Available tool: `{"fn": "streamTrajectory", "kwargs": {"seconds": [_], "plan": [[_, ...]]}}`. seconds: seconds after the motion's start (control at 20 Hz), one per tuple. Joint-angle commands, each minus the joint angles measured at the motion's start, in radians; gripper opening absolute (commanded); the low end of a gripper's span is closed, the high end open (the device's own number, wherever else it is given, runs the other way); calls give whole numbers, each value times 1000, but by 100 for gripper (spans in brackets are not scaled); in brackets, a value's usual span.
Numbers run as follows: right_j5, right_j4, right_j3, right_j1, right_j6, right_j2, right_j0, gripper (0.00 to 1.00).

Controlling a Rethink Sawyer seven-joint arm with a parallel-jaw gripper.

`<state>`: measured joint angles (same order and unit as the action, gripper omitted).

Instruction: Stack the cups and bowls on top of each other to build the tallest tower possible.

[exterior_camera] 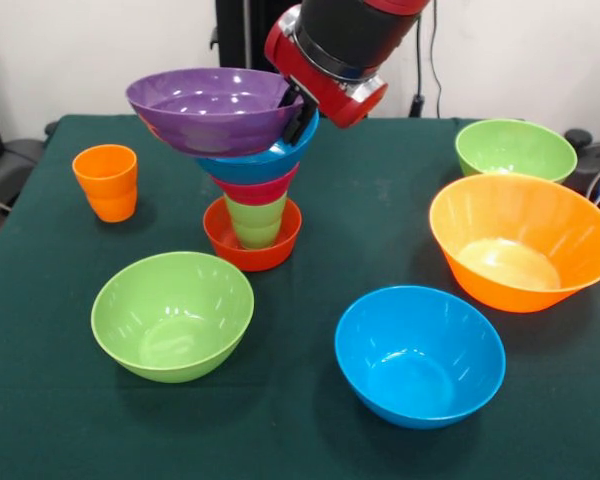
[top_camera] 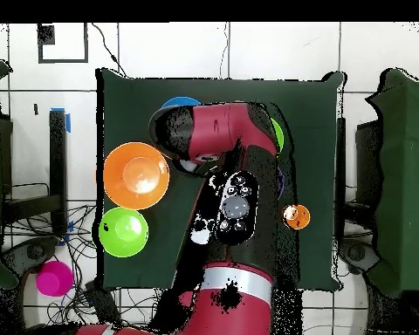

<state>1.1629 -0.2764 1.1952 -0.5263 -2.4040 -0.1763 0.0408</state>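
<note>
Purple bowl [exterior_camera: 212, 108] first: it sits tilted at the top of the tower [exterior_camera: 252, 180], its far-right rim right at the fingers [exterior_camera: 298, 118], which reach down from the red and black arm [exterior_camera: 335, 45]. Only a dark tip shows against the rim, but the fingers are closed on the bowl.

Beneath it the stack runs down through a blue bowl [exterior_camera: 265, 160], a pink bowl [exterior_camera: 258, 188] and the light green cup [exterior_camera: 255, 220], which stands in the small red-orange bowl [exterior_camera: 252, 240] on the tabletop [exterior_camera: 310, 440].

The purple bowl lies off-centre — it overhangs toward the picture's left in the front view, while the fingers sit on its right side, so the coming move likely turns on levelling it over the column's upright axis.

Loose pieces lie well apart: an orange cup [exterior_camera: 106, 182] to the left, a lime green bowl [exterior_camera: 172, 314] and a second blue bowl [exterior_camera: 420, 354] nearer the camera, the large orange bowl [exterior_camera: 522, 242] and another green bowl [exterior_camera: 515, 150] to the right. From overhead the arm hides the tower.
</note>
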Motion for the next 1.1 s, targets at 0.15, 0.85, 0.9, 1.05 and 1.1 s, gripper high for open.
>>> {"fn": "streamTrajectory", "kwargs": {"seconds": [0.15,0.85,0.9,1.05,1.1], "plan": [[47,-21,21,-10,41,56,-31,0],[122,35,30,-8,-19,51,-48,0],[124,35,30,-8,-19,50,-50,0],[145,46,30,-6,-20,48,-50,0],[154,51,30,-5,-21,48,-49,0]]}}
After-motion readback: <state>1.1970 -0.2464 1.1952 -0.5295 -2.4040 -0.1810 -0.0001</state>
